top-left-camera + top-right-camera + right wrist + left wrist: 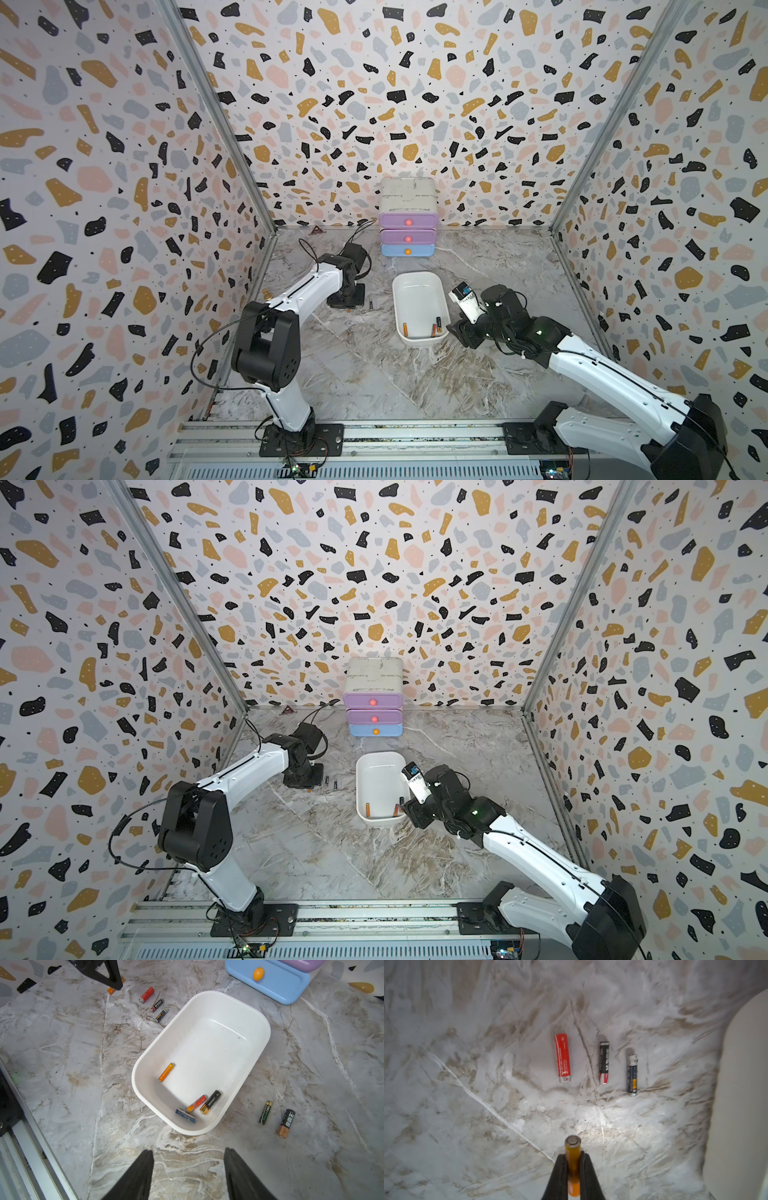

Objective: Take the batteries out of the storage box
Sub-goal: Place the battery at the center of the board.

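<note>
The white storage box (207, 1043) sits mid-table in both top views (417, 295). Several batteries lie at its near end: an orange one (166, 1072), an orange-red one (196, 1103), a black-and-copper one (210, 1102) and a blue one (186, 1115). On the table left of the box lie a red battery (562, 1058), a black-red one (604, 1062) and a dark blue one (632, 1075). Beside them my left gripper (573, 1154) is shut on an orange battery (572, 1148), low over the table. Right of the box lie two more batteries (265, 1112) (286, 1123). My right gripper (188, 1153) is open and holds nothing, just right of the box's near half.
A white cabinet with purple and blue drawers (408, 220) stands against the back wall behind the box. Patterned walls close in the left, right and back. A metal rail (374, 436) runs along the front edge. A small brass piece (268, 295) stands by the left wall.
</note>
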Motion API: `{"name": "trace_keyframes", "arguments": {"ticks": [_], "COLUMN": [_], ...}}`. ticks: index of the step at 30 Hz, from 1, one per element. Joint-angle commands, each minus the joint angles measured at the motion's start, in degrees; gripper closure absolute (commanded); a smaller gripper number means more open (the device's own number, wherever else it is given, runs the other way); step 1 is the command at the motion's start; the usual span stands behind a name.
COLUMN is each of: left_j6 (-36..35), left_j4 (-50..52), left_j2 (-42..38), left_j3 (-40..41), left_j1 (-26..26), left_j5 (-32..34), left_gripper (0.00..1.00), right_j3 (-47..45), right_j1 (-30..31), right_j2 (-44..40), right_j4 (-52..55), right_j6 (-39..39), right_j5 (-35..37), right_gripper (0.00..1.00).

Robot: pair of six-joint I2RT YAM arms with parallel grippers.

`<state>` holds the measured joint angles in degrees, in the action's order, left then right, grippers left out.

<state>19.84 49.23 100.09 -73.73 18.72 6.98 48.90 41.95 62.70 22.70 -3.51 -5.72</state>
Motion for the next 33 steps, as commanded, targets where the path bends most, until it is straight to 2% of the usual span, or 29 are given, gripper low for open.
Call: {"name": "trace_keyframes", "arguments": {"ticks": [1,9,15,19,25,33], "left_j6": [1.51,1.87,2.33,2.57,2.85,3.53], "left_j4": [-2.89,-5.17,-6.42,-6.79,-7.44,-6.54], "left_j2": [1.43,4.29,4.95,5.46,6.25,2.74], "left_j3": [2.13,3.36,4.54,4.92,4.92,4.66], "left_j1": [-0.26,-0.26,-0.27,-0.27,-0.26,-0.31], "left_j5": [1.03,0.55,-0.3,-0.66,-2.2,-3.31], "left_gripper": [0.98,0.94,0.87,0.85,0.72,0.65], "right_j3": [3.15,11.18,21.44,25.79,34.27,38.78], "right_j1": [0.92,1.44,2.27,2.87,3.7,3.84], "right_j2": [1.45,10.5,22.44,28.26,37.34,45.31], "right_j4": [2.62,10.79,21.74,23.65,27.57,29.33], "right_j6": [1.52,2.65,2.58,1.92,3.52,10.75], "right_j5": [3.0,7.26,8.26,9.14,5.37,1.29], "right_gripper": [0.4,0.38,0.39,0.4,0.43,0.45]}}
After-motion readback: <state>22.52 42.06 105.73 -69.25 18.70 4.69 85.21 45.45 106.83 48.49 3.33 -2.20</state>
